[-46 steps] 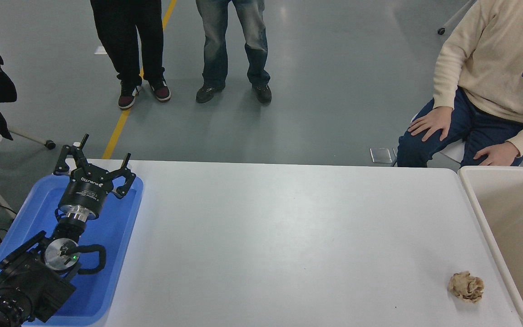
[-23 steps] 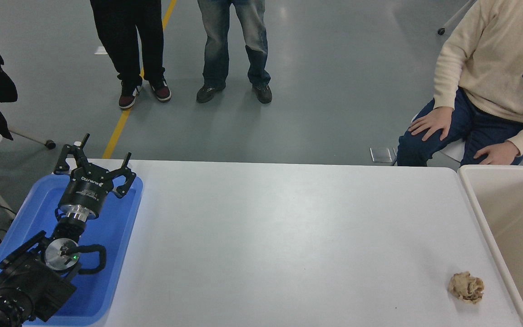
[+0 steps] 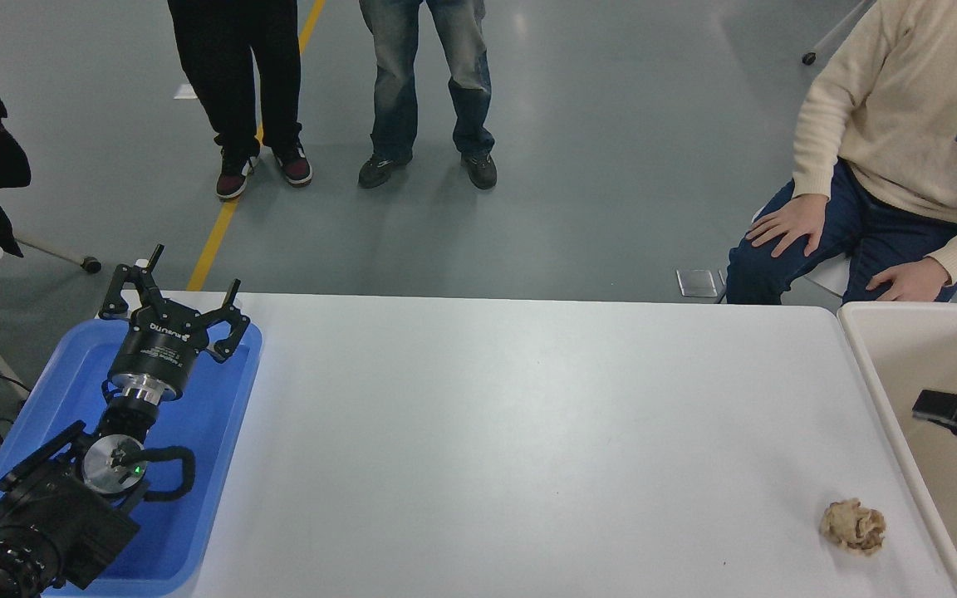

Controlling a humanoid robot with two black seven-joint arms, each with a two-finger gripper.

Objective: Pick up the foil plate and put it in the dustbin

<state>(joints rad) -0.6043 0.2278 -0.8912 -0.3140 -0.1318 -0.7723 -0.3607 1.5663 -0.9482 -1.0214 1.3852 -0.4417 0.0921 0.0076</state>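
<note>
At the right edge of the view, the right claw (image 3: 956,414) reaches in over the open mouth of the dustbin (image 3: 869,365); only a dark tip of it shows, so I cannot tell whether it is spread or closed, or whether it carries anything. No foil plate is visible on the counter or on the stretch of beige bin wall that shows. The dustbin stands against the counter's right end, its rounded rim running along that edge.

Across the middle, the white counter (image 3: 528,432) lies as one broad bare stretch from the blue tray (image 3: 221,448) at the left to the bin at the right. A tan paper ball (image 3: 852,525) sits near the front right corner, just beside the bin's rim and apart from the claw.

The left arm is parked at the lower left over the blue tray, its left claw (image 3: 175,303) with fingers spread wide and holding nothing.

Beyond the far edge, a seated person's hand (image 3: 784,226) rests on a knee near the bin's far corner, and two people (image 3: 329,91) stand farther back on the grey floor.
</note>
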